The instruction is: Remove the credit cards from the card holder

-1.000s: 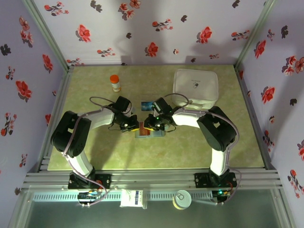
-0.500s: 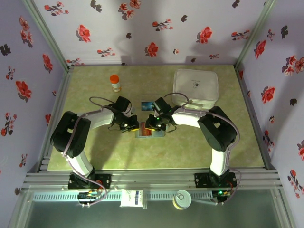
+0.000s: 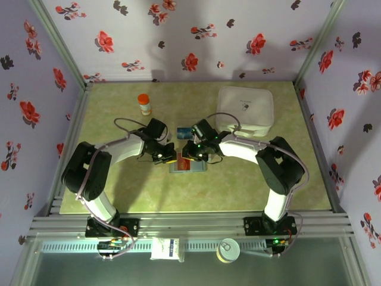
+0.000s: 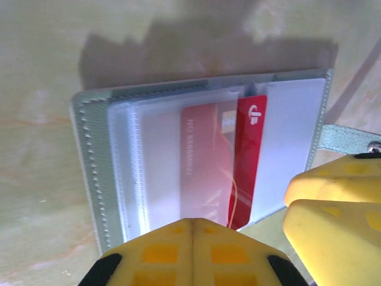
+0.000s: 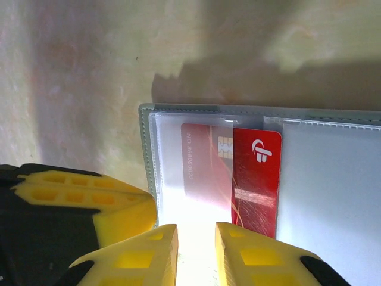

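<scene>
The grey-blue card holder (image 3: 189,167) lies open on the table between both grippers; its clear sleeves (image 4: 149,161) face up. A red credit card (image 4: 250,155) sticks halfway out of a sleeve toward the centre crease, its chip and number still under plastic (image 5: 205,161). A blue card (image 3: 184,132) lies on the table just behind the holder. My left gripper (image 4: 192,238) is shut, tips over the holder's sleeve edge. My right gripper (image 5: 193,244) hovers over the same panel beside the red card (image 5: 257,173), its fingers a small gap apart with nothing between them.
A large white square box (image 3: 245,107) stands at the back right, and an orange-capped bottle (image 3: 144,103) at the back left. Flowered walls close in three sides. A white packet (image 3: 166,249) and a can (image 3: 228,250) lie below the table's near edge.
The left wrist has shifted slightly toward the holder's middle and the right elbow has swung outward. The holder and the red card look unmoved.
</scene>
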Robot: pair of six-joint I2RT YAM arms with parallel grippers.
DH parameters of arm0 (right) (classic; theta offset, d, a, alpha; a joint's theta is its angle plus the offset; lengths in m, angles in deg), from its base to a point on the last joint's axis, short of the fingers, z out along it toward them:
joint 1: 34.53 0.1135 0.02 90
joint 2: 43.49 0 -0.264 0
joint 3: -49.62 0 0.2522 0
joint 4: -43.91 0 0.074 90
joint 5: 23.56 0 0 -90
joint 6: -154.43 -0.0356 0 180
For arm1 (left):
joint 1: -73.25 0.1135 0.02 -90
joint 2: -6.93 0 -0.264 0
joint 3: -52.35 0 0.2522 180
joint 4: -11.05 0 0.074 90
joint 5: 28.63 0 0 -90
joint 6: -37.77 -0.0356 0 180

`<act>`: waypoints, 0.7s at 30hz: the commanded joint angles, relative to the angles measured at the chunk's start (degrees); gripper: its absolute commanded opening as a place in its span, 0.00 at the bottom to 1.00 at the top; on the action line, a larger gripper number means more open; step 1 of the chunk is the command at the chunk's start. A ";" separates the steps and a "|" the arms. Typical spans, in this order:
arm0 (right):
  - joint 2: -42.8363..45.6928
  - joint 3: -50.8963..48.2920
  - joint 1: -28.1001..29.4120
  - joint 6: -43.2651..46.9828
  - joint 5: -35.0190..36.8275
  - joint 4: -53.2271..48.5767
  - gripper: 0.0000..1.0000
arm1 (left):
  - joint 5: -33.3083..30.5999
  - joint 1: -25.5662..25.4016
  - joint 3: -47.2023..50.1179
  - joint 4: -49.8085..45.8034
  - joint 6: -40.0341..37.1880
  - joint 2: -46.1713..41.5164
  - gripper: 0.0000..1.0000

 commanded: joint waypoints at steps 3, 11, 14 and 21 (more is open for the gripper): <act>2.57 -1.61 -0.60 0.51 1.41 -0.14 0.24 | -0.51 -1.18 -2.15 -1.54 -0.21 2.28 0.03; 2.41 -2.58 -0.80 0.33 1.26 0.21 0.24 | -2.91 -1.63 -2.28 -2.47 -0.64 3.58 0.01; 1.93 -2.66 -0.80 0.15 0.99 0.50 0.24 | -3.67 -1.79 -2.30 -2.86 -0.86 3.47 0.01; 1.03 -2.84 -0.80 0.19 0.88 0.40 0.24 | -3.86 -1.91 -2.44 -2.61 -0.89 4.43 0.00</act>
